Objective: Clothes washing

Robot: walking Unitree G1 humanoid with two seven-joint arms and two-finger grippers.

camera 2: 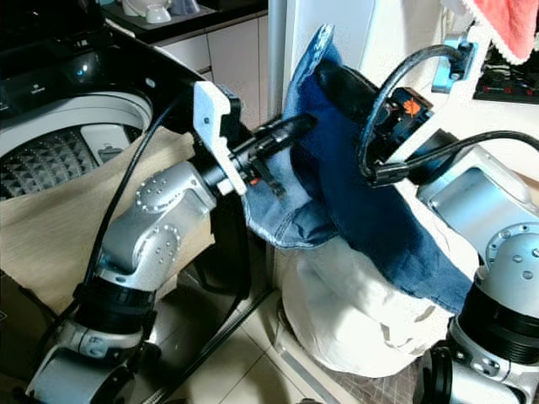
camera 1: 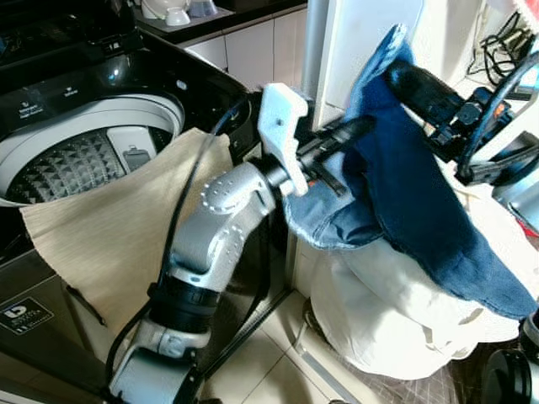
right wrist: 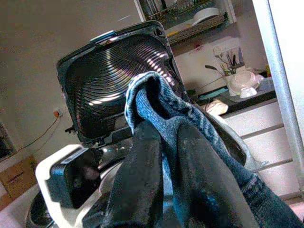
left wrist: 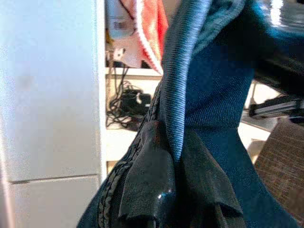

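Tiled floor [camera 1: 278,353] runs between a black top-loading washer [camera 1: 109,93] on the robot's left and white cabinets [camera 1: 253,46] behind. Washer lid [right wrist: 118,76] stands raised. The drum [camera 1: 72,164] is open, its ribbed grey wall visible; what lies inside cannot be made out. A beige cloth [camera 1: 118,227] hangs over the washer's front rim, one edge reaching into the drum opening, the rest draped down the front panel.

A white bag [camera 1: 396,311] sits on the floor right of the washer, bulging and full; contents hidden. Blue jeans [camera 1: 404,194] hang in the air directly above it, the lower hem draping over the bag's top.

Left gripper [camera 1: 349,135] is clamped on a fold of the jeans, fingers pinched together with cloth between them, as the left wrist view confirms. Right gripper [camera 2: 337,84] holds the upper edge of the jeans higher up, its fingers closed on the denim bunched over them.

Labels: a black plate with a white logo on the washer's front, and small white print [camera 1: 32,108] on the control panel; neither is legible. Dishes [camera 1: 177,10] stand on the counter behind. A red towel [camera 2: 505,25] hangs at upper right.
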